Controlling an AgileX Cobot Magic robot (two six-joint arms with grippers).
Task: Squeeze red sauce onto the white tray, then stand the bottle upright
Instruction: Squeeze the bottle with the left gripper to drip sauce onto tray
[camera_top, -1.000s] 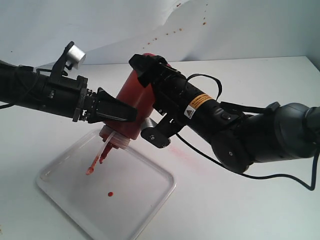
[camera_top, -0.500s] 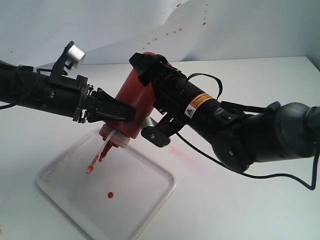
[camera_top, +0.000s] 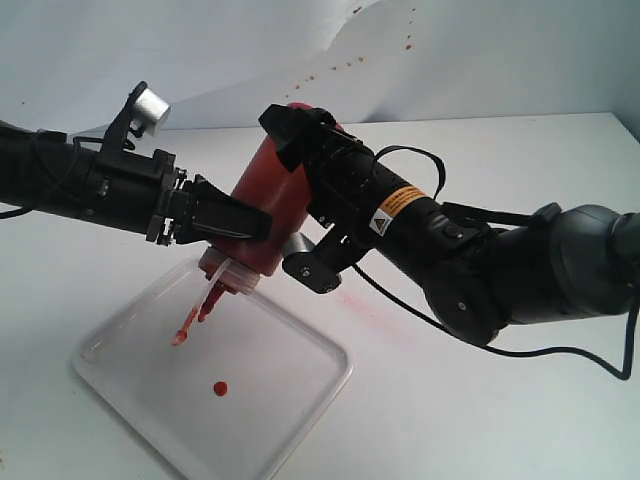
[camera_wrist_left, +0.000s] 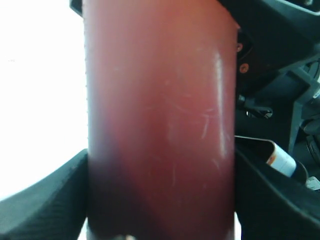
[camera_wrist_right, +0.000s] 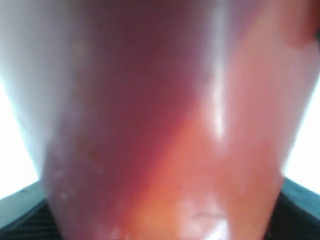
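– Red through translucent plastic: the bottle (camera_top: 268, 205) is held in the air above the white tray (camera_top: 322, 385), tilted, with the nozzle (camera_top: 211, 303) pointing down at the tray's far end. Who has hold of it?

– Both arms. The left gripper (camera_top: 250, 226) pinches the bottle at the end nearer the tray, just above the neck. In the left wrist view its fingers (camera_wrist_left: 45, 202) press on either side of the body (camera_wrist_left: 160, 120). The right gripper (camera_top: 300, 150) is clamped on the end farther from the tray, the base. The right wrist view shows little but bottle (camera_wrist_right: 165, 125), with a dark pad (camera_wrist_right: 20, 222) at the edge (contact looks firm, though that view is blurred).

– Sauce on the tray?

– One round blob of red sauce (camera_top: 220, 387) near the tray's middle. The cap strap (camera_top: 186, 330) dangles beside the nozzle, above the tray floor. I cannot tell whether anything is flowing.

– Long axis?

– It slants steeply away from the tray, base high and nozzle low. Judgement: squeezing is likely under way or nearly done. Standing the bottle up means swinging the base down, a near-full flip. The right gripper holds the end that must land, and the left is nearer the tray.

– Risk?

– Drips off the tray during the flip.
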